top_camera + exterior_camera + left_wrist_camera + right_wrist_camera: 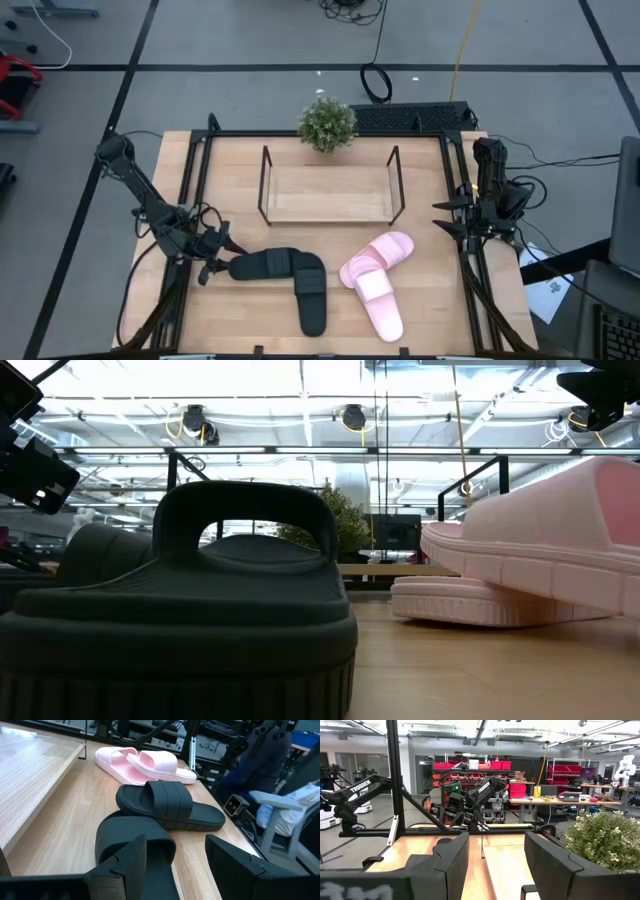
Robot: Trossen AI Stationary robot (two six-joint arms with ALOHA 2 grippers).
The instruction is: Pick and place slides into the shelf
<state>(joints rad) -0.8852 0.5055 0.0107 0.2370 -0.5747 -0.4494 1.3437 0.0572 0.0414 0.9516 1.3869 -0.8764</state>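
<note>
**A:** Start from the high view. Where is everything?

**B:** My left gripper [222,262] sits at about 8 o'clock on the table, right at the end of one black slide [268,265], lined up for a grab, I'd judge. The second black slide [311,297] lies crosswise, touching the first. The two pink slides [377,275] overlap around 5 o'clock. The shelf [330,206] stands bare at 12, with a potted plant [327,122] just behind it. My right gripper [470,222] waits at 3 o'clock on the table edge.

**A:** Low view?

**B:** A black slide [190,630] fills the foreground; one pink slide [560,540] rests tilted on the other [480,603].

**A:** Left wrist?

**B:** Jaws half open, holding nothing; one finger [125,865] is over the near black slide's [135,845] strap. The other black slide [170,807] leans on it, which could drag along on lifting.

**A:** Right wrist?

**B:** Fingers [450,860] spread, empty, facing the shelf board [507,862] and plant [607,837].
</note>
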